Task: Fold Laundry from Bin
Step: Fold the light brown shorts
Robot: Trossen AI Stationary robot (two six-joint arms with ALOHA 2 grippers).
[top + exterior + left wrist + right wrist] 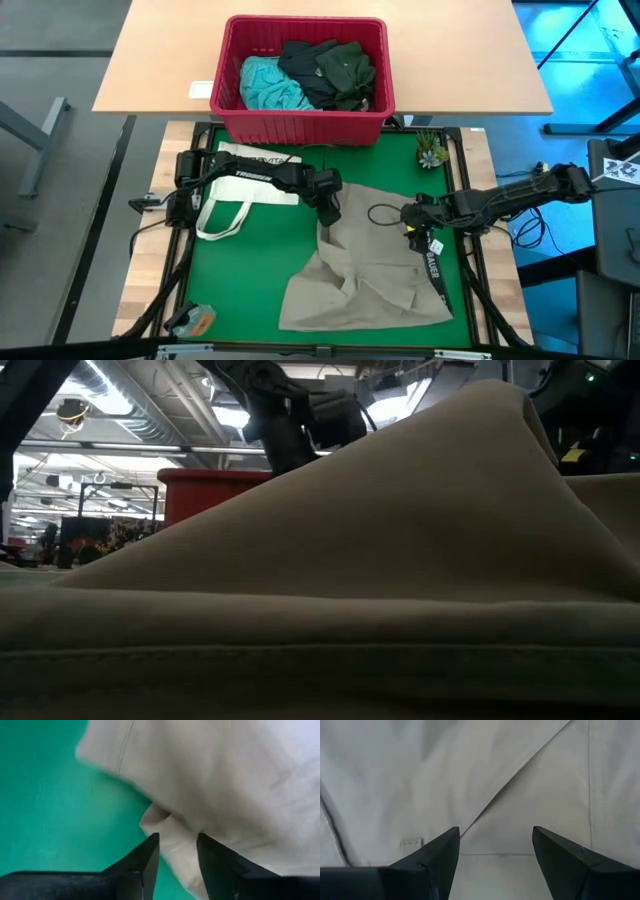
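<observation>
On the green table [250, 290], the khaki garment [370, 270] lies rumpled toward the near edge; left claw [176, 851] is open at its far corner, right claw [495, 847] hovers spread above it. A thin pinch could slip, collapsing the fold.

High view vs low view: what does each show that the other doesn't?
High only: the green mat, white tote, small plant, the turquoise and dark garments inside the bin, and both grippers on the khaki garment, left gripper at its edge, right gripper over it.
Low only: the room's ceiling lights behind.
Both: the khaki garment, the red bin, an arm.
</observation>
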